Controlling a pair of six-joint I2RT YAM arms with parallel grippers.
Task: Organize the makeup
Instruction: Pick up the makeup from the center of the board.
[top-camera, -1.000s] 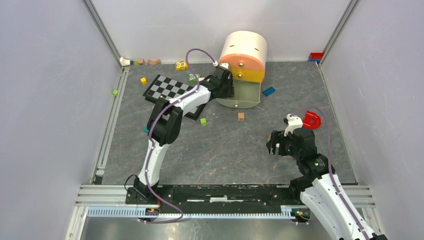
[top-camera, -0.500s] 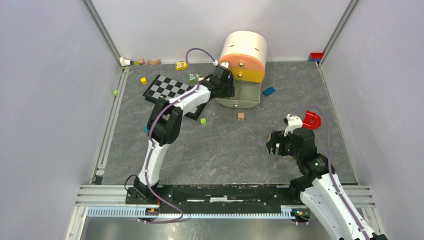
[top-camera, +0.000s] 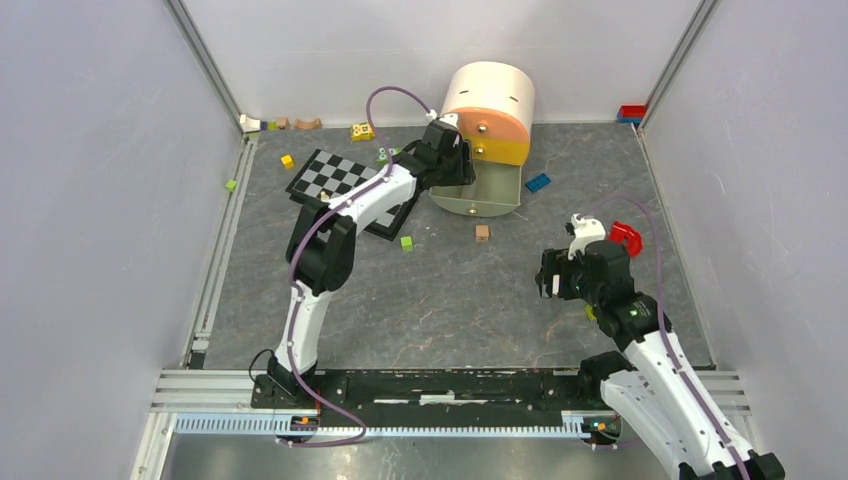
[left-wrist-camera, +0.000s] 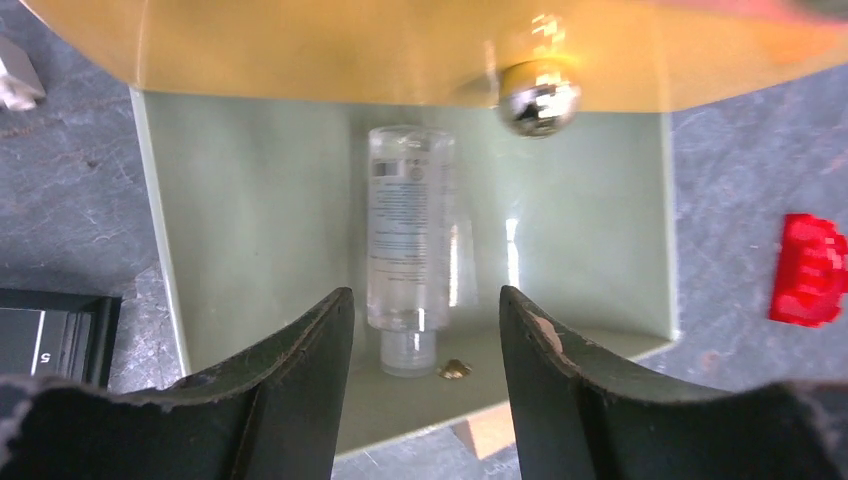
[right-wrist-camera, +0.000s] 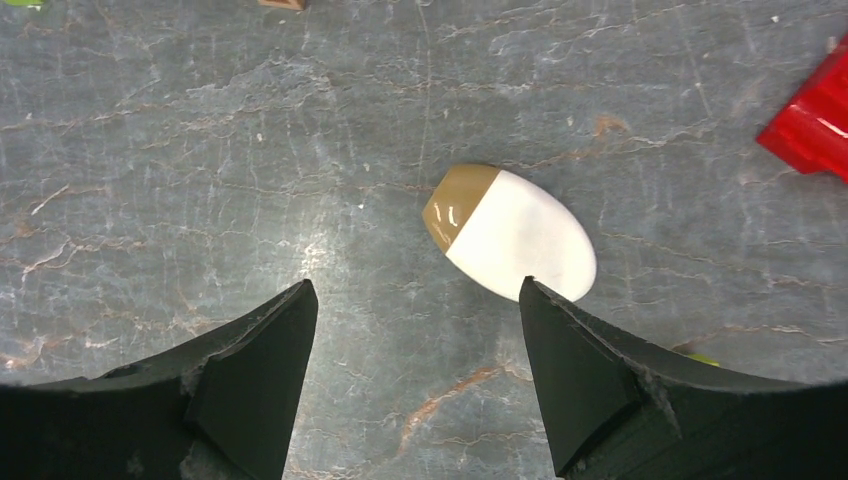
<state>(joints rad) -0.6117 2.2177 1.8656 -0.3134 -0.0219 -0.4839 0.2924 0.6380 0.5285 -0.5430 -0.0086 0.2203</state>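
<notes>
Hovering left gripper (left-wrist-camera: 425, 300), jaws apart, over clear tube (left-wrist-camera: 408, 230) stowed in twelve-o'clock drawer (left-wrist-camera: 250, 200), and poising right gripper (right-wrist-camera: 415, 285), jaws apart, to straddle sponge (right-wrist-camera: 520, 235).

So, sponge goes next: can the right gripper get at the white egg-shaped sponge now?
Probably yes: the right gripper hangs open over the sponge, which lies alone on bare table; it needs a slight sideways shift.

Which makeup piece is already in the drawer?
The clear tube, lying in the open green drawer; the white egg-shaped sponge lies out on the table.
</notes>
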